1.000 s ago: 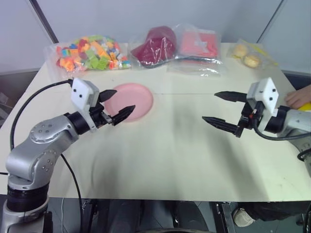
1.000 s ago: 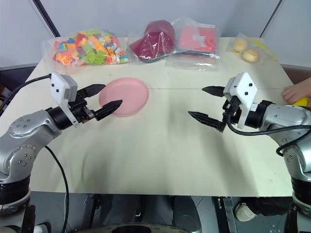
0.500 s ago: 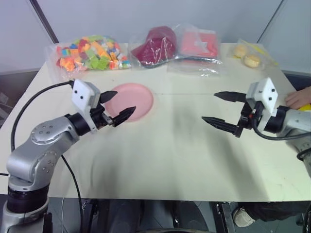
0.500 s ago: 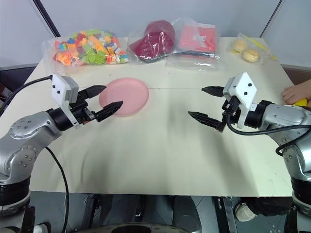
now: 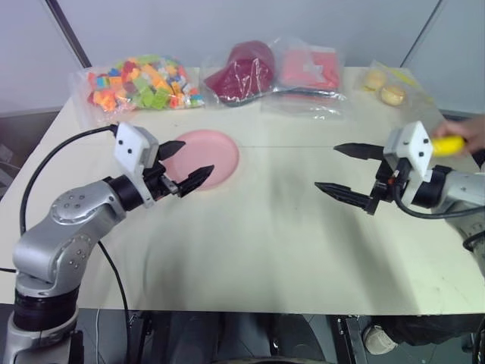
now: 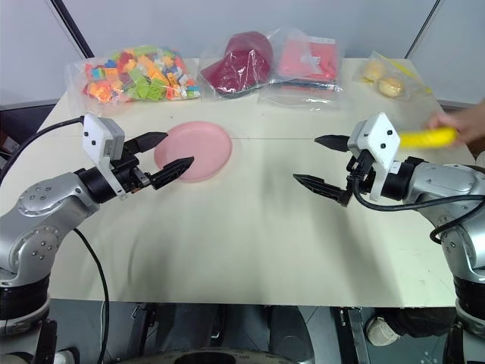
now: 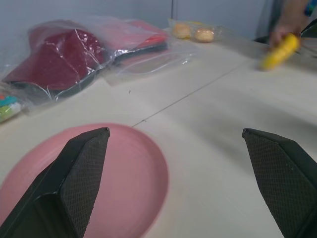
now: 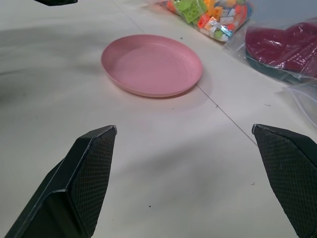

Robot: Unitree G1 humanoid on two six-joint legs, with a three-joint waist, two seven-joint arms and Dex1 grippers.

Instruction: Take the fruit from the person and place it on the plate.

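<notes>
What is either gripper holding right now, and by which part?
Nothing. The left gripper and right gripper are both open and empty. The banana is in the person's hand, gripped at its far end.

You have a cream worktop [image 6: 250, 243]: round pink plate [image 6: 194, 150] left of centre; along the far edge, clear bags of coloured bricks [image 6: 132, 76], dark red cap [image 6: 239, 64], pink cloth [image 6: 307, 61], beige rounds [image 6: 383, 78].

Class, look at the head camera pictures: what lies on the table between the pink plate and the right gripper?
Nothing. In the right eye view, only bare table lies between the plate and the open right gripper. The right wrist view shows the same bare stretch.
</notes>
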